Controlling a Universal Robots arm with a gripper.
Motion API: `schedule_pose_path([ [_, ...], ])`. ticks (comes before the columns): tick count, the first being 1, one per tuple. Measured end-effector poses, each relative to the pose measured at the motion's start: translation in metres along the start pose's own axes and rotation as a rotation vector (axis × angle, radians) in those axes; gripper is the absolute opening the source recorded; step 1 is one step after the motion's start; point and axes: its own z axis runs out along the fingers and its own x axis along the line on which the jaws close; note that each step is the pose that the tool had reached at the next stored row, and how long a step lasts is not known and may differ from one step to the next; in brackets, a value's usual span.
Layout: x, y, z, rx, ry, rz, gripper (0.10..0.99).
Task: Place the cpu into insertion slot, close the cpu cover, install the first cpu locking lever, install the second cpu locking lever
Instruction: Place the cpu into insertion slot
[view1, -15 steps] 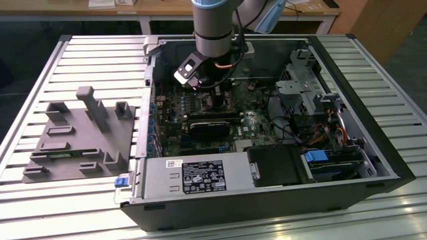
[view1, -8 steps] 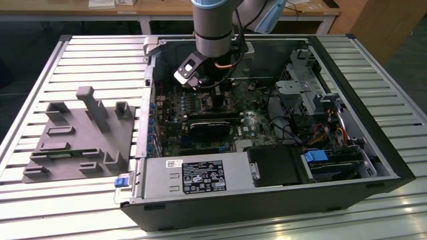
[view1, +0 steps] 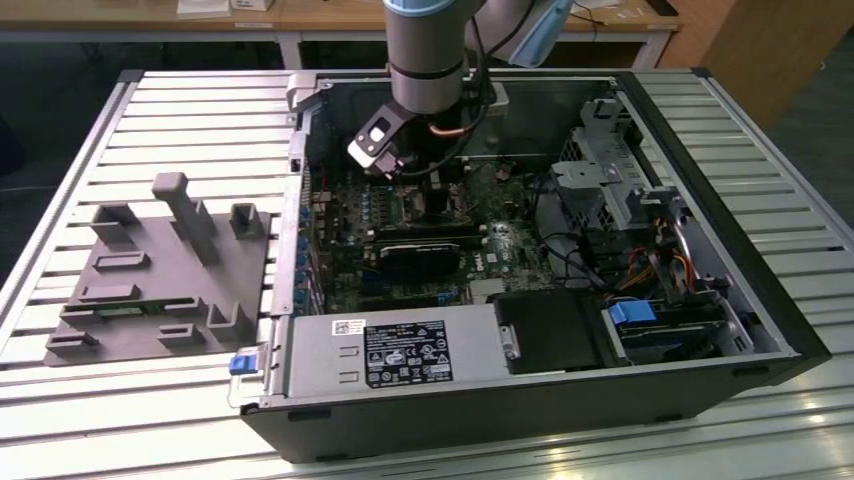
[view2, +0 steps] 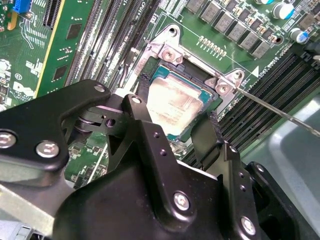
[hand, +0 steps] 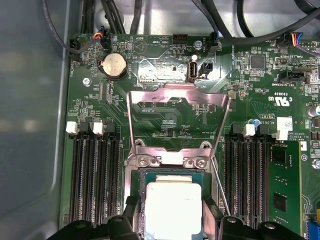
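The arm (view1: 427, 60) reaches down into the open computer case (view1: 747, 300), claw (view1: 411, 172) above its motherboard (view1: 350, 215); a grey fixture block (view1: 160, 270) lies on the counter (view1: 200, 110) beside the case.

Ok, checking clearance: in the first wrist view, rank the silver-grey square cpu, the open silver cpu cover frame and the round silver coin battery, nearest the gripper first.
1. Silver-grey square cpu: right at the gripper.
2. Open silver cpu cover frame: hinged just beyond the cpu.
3. Round silver coin battery: farthest, past the cover's far edge.

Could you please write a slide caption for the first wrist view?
The gripper straddles the cpu at the insertion slot, with the cpu cover lying open on the motherboard.
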Motion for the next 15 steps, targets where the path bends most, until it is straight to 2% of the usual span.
schedule_pose_path([
  [5, 0.0001, 0.0003, -0.0027, 0.0, 0.0015, 0.0, 0.612],
  [15, -0.0011, 0.0003, -0.0029, 0.0, 0.002, 0.0, 0.612],
])
